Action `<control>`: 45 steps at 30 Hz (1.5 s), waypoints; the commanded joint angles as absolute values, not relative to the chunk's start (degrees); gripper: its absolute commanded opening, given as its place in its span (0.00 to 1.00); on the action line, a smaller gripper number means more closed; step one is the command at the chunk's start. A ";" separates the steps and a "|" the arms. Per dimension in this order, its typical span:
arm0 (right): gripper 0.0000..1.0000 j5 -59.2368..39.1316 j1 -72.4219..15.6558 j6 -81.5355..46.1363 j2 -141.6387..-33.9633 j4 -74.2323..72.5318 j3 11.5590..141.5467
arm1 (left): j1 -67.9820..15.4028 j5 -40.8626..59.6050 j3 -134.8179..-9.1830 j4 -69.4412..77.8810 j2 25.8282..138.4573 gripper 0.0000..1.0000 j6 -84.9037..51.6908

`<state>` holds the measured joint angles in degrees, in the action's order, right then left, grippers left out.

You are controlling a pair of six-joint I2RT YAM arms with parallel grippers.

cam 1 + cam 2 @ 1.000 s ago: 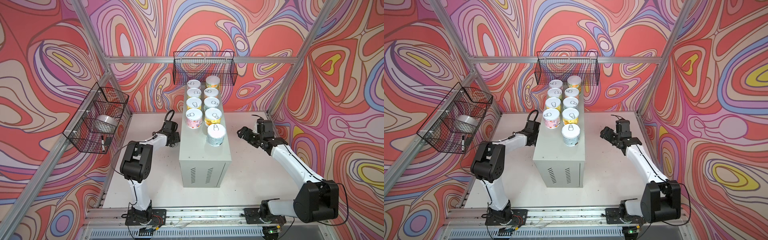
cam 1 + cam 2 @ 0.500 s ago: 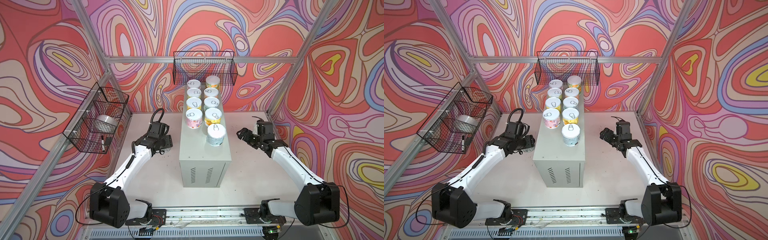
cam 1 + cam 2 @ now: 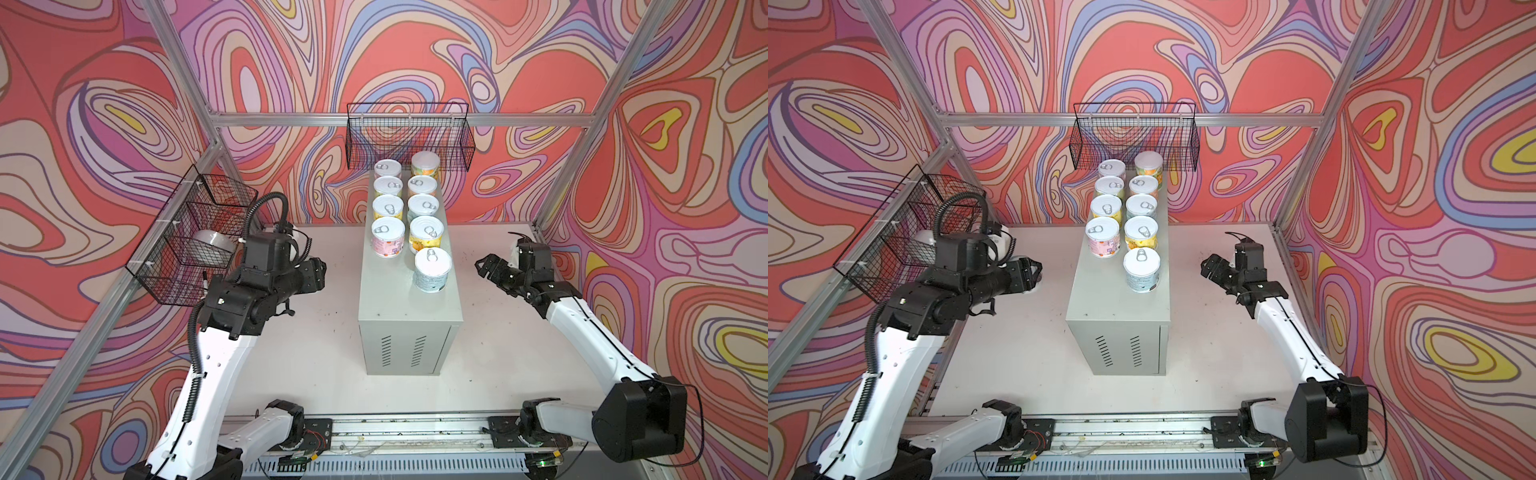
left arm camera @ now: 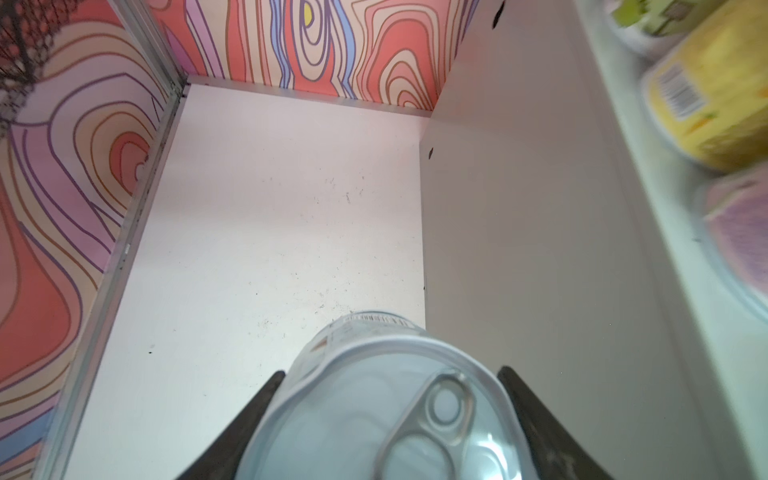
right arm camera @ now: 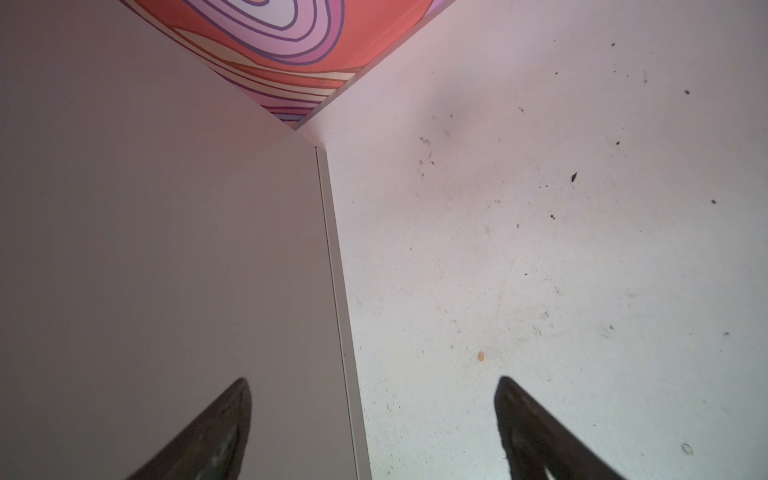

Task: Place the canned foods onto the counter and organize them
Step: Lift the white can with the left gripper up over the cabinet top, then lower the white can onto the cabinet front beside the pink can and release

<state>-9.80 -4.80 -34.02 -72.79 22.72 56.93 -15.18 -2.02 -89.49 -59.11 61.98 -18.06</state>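
Silver lid upward, grips a can [image 4: 386, 419] upright in the left tool [image 4: 390, 372], jaws closed partway on its sides, just beside the grey metal cabinet [image 3: 399, 307], probably to land it standing in the gap beside the light blue can [image 3: 432, 271]. Holds the right tool [image 5: 374, 382] wide open and empty across the cabinet, clear of the nine cans [image 3: 388, 207] on top.

Both arms, left arm [image 3: 220, 374] & right arm [image 3: 590, 336]: white link shells, black joint housings. Black corrugated hose [image 3: 192, 340] along left, looped above wrist. Black cam box [image 3: 266, 249] per wrist. Boxy black elbow [image 3: 640, 419]. Dark tapered fingers [image 5: 216, 432]. Black base plates [image 3: 503, 428] on alu rail [image 3: 415, 424].
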 commanded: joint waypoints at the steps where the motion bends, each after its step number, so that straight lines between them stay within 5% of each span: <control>1: 0.94 -9.87 -4.53 -34.02 -71.64 23.02 57.37 | -15.35 1.75 -98.35 -64.55 62.44 0.00 -13.40; 9: 0.94 -9.76 -4.48 -34.27 -70.93 23.41 58.18 | -16.08 10.21 -120.90 -75.18 68.90 0.00 -7.81; 22: 0.94 -10.48 -4.49 -34.61 -69.85 23.80 58.89 | -17.60 27.31 -124.74 -71.18 69.02 0.00 -12.58; 36: 0.94 -10.63 -4.48 -34.62 -67.99 23.86 58.18 | -42.71 7.63 -131.40 -76.96 80.44 0.00 -9.64; 45: 0.94 -10.85 -4.48 -34.36 -67.13 23.94 57.83 | -44.30 5.60 -131.90 -76.82 86.86 0.00 -8.90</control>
